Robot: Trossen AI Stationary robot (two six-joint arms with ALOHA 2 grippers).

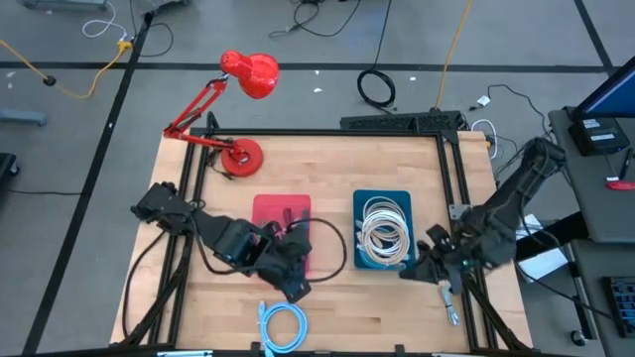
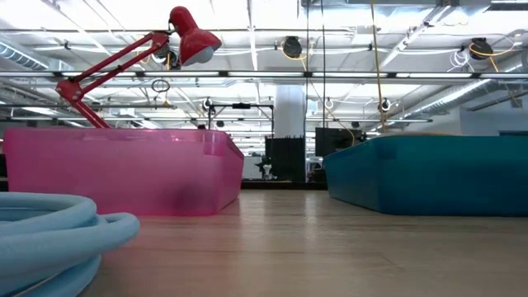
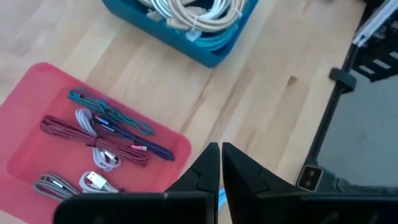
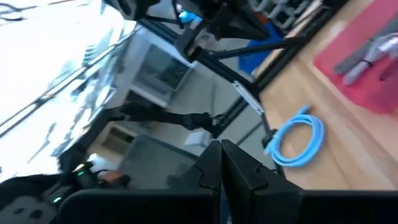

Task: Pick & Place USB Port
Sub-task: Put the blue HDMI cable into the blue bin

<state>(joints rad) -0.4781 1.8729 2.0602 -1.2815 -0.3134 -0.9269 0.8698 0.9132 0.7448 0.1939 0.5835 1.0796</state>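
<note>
A pink tray (image 1: 281,213) holds several short USB cables (image 3: 99,140), striped red, teal, dark and white. A blue bin (image 1: 382,198) beside it is filled with coiled white cables (image 1: 384,233). A light-blue cable coil (image 1: 283,322) lies flat on the wood by the table's near edge. My left gripper (image 1: 298,288) (image 3: 221,155) hangs shut over the tray's near right corner, above the table and touching nothing. My right gripper (image 1: 407,270) (image 4: 221,149) is shut too, just off the bin's near right corner. The low view shows neither gripper.
A red desk lamp (image 1: 243,79) stands on its base (image 1: 241,156) at the table's far left. Black frame rails (image 1: 451,188) run along the table's sides. Bare wood (image 1: 337,297) lies between the tray, the bin and the light-blue coil.
</note>
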